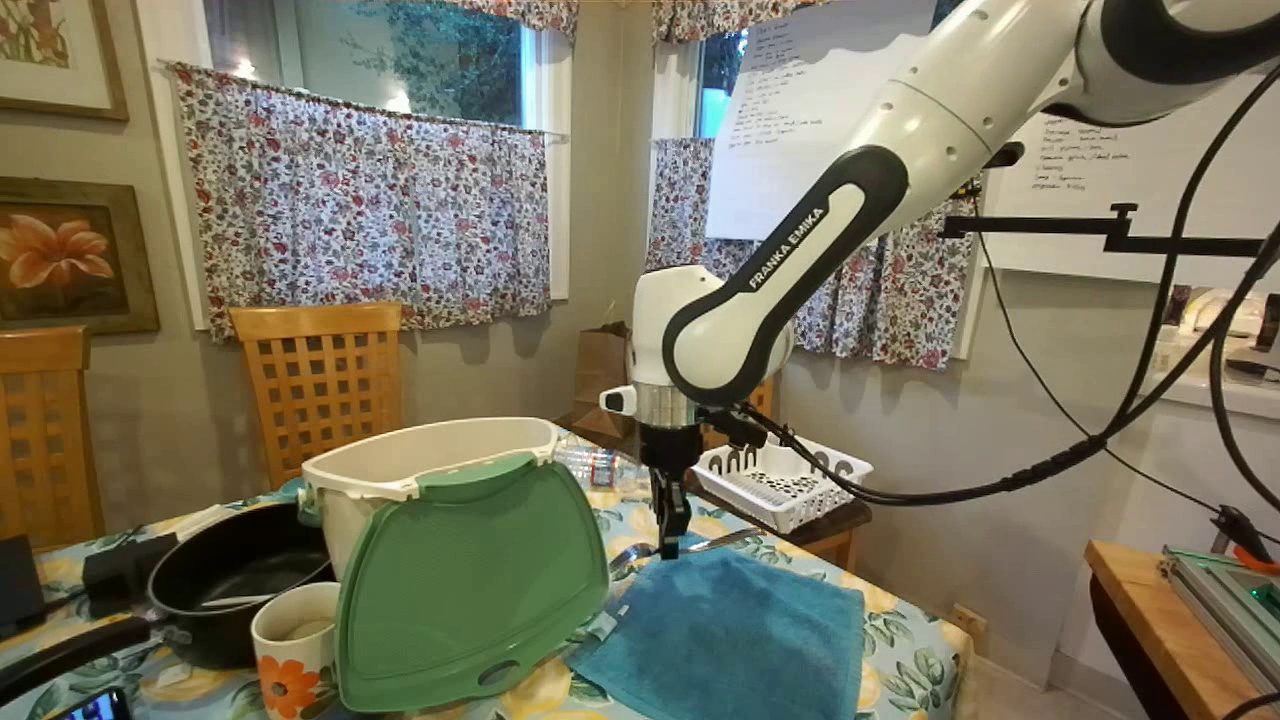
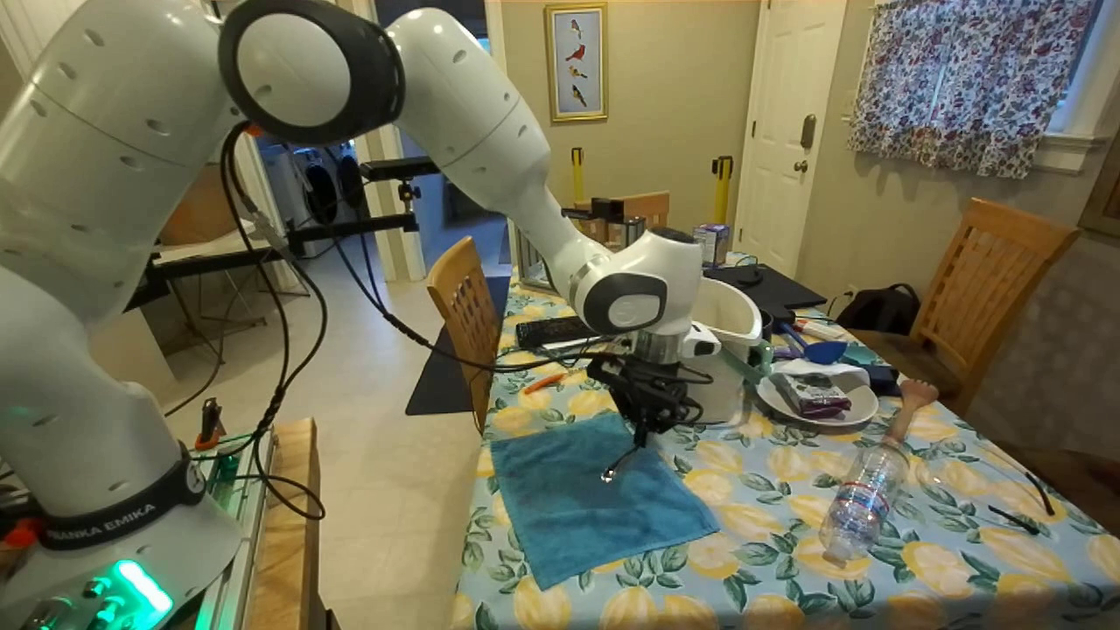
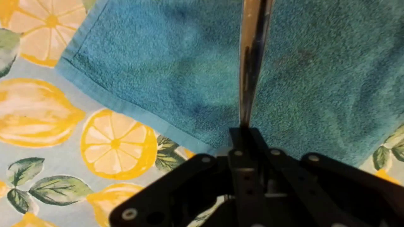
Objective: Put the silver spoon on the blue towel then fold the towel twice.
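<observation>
The blue towel point(image 1: 740, 640) lies flat on the floral tablecloth and shows in both exterior views point(image 2: 595, 516) and in the wrist view point(image 3: 189, 72). My gripper point(image 1: 670, 550) is shut on the silver spoon point(image 1: 735, 539), with part of the spoon sticking out on each side of the fingers. The gripper is over one edge of the towel, also in an exterior view point(image 2: 643, 437). One end of the spoon point(image 2: 618, 463) reaches out over the towel. In the wrist view the spoon point(image 3: 251, 56) runs up from the closed fingertips point(image 3: 244, 130). The spoon seems slightly above the cloth.
The white bin point(image 1: 325, 465) with its hanging green lid point(image 1: 470, 590) stands close beside the towel and gripper. A black pan point(image 1: 235, 560) and a flowered mug point(image 1: 290, 650) are beside it. A plastic bottle point(image 2: 857, 507) and a plate point(image 2: 862, 411) lie elsewhere on the table.
</observation>
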